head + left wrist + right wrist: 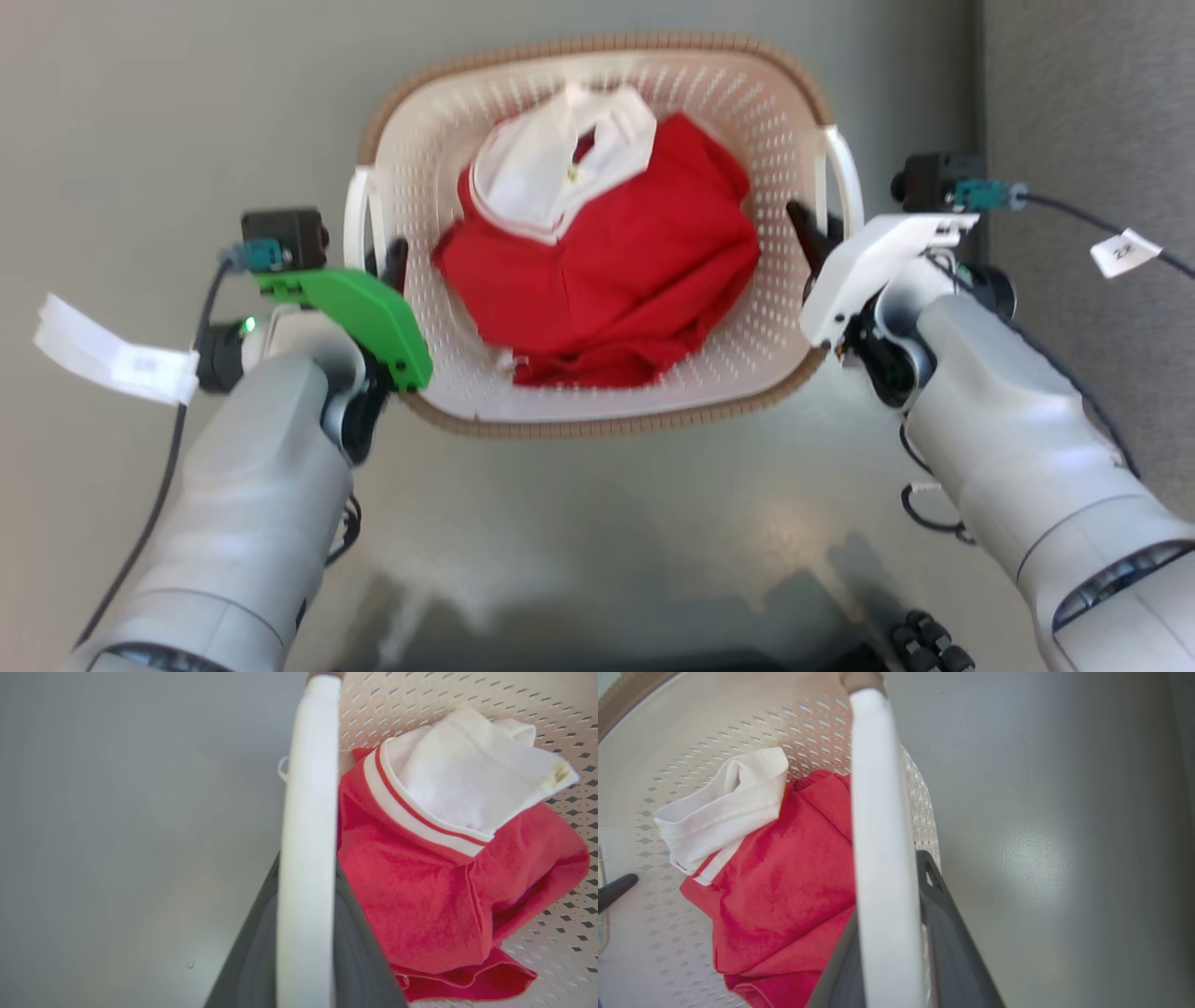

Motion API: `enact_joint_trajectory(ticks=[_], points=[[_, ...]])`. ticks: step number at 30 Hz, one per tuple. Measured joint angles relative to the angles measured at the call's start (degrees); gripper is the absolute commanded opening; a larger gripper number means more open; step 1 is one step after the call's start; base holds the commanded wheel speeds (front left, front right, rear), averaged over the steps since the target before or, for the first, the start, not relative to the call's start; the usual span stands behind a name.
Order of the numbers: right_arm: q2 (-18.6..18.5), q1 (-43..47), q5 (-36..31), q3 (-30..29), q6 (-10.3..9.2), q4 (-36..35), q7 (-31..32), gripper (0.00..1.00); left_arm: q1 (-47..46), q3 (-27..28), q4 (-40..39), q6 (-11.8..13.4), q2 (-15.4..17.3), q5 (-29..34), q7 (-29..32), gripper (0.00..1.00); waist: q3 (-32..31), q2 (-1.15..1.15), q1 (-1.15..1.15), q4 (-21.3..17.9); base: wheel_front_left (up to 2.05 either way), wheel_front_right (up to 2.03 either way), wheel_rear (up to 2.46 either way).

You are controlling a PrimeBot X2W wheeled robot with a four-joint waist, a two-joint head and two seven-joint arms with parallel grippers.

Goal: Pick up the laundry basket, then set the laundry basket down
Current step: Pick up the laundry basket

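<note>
The laundry basket [747, 103] is cream-white and perforated, with a brown rim, and sits at the top centre of the head view. It holds a red garment [607, 271] with a white garment [551, 159] on top. My left gripper [387, 259] is shut on the basket's left white handle [357, 219]. The left wrist view shows that handle [308, 812] running between the dark fingers [359, 952]. My right gripper [810, 229] is shut on the right handle [845, 168], and in the right wrist view the handle [878, 812] passes between its fingers [952, 942]. Whether the basket rests on the floor I cannot tell.
A smooth grey floor [140, 112] lies all around the basket. A darker textured strip [1092, 93] runs down the right side. My dark base [653, 644] shows at the bottom edge. White tags [112, 355] hang from the wrist cables.
</note>
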Motion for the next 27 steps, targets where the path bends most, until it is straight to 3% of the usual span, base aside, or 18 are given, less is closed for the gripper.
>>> enact_joint_trajectory(ticks=[27], points=[[-0.01, 14.15, 10.05, 9.57, -0.62, -0.13, 7.75, 0.00, 14.54, -5.87, 2.99, -0.01, 0.01, -7.43, 5.48, 0.00, -22.91, 0.00, 0.00, -1.41, 0.00, 0.00, 0.00]])
